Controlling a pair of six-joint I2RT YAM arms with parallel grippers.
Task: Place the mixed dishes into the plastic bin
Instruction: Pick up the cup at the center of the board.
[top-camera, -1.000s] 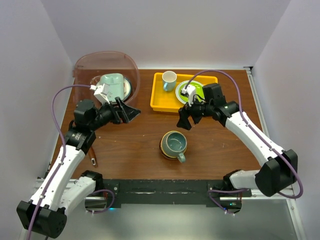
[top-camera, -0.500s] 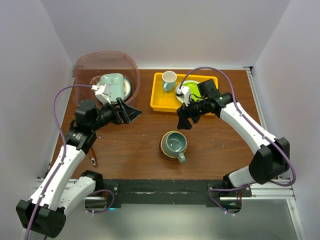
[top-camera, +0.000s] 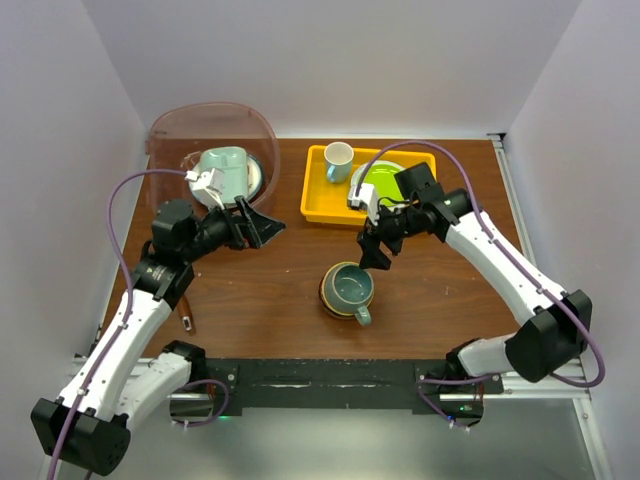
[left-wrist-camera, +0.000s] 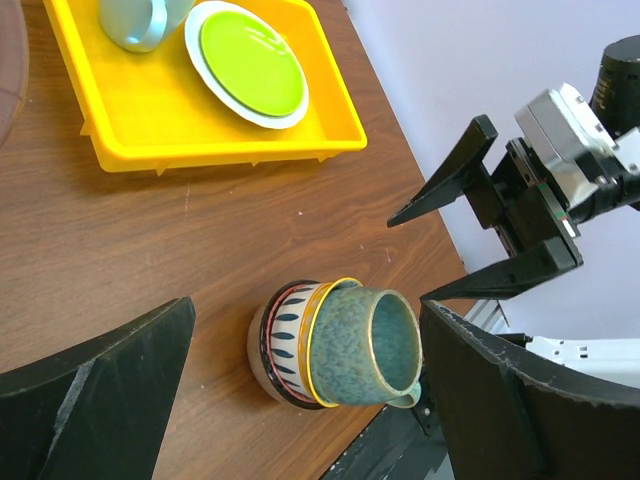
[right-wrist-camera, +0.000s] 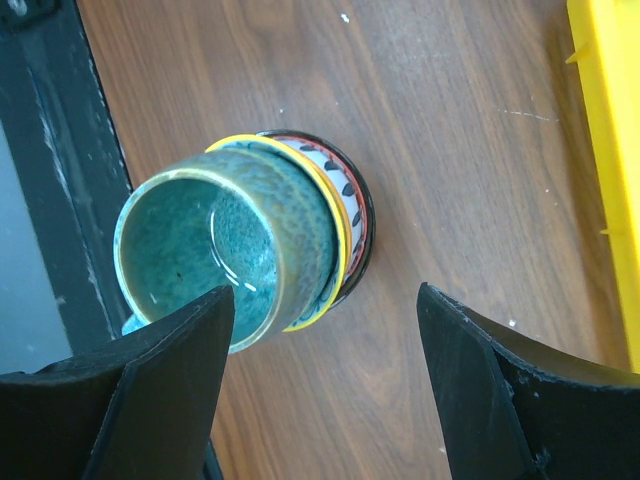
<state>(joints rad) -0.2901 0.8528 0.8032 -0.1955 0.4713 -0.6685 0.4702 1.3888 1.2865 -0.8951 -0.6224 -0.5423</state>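
A teal mug (top-camera: 348, 287) sits nested in a stack of patterned bowls (top-camera: 330, 296) on the brown table, near the front middle. In the right wrist view the mug (right-wrist-camera: 215, 255) and the bowls (right-wrist-camera: 345, 215) lie just ahead of my open right gripper (right-wrist-camera: 325, 400), apart from both fingers. From above, the right gripper (top-camera: 372, 252) hovers just beyond the mug's far right side. My left gripper (top-camera: 262, 225) hangs open and empty left of centre, beside the plastic bin (top-camera: 170, 125). The bin holds a pale green mug (top-camera: 225, 170) and other dishes.
A yellow tray (top-camera: 318, 205) at the back centre carries a small white cup (top-camera: 338, 160) and a lime-green plate (top-camera: 385, 182). A small brown utensil (top-camera: 186, 318) lies by the left arm. The table's black front rail (top-camera: 330, 375) runs just in front of the mug stack.
My right gripper has moved from the yellow tray's front edge toward the mug stack, and its jaws have narrowed slightly. The left arm has hardly moved.
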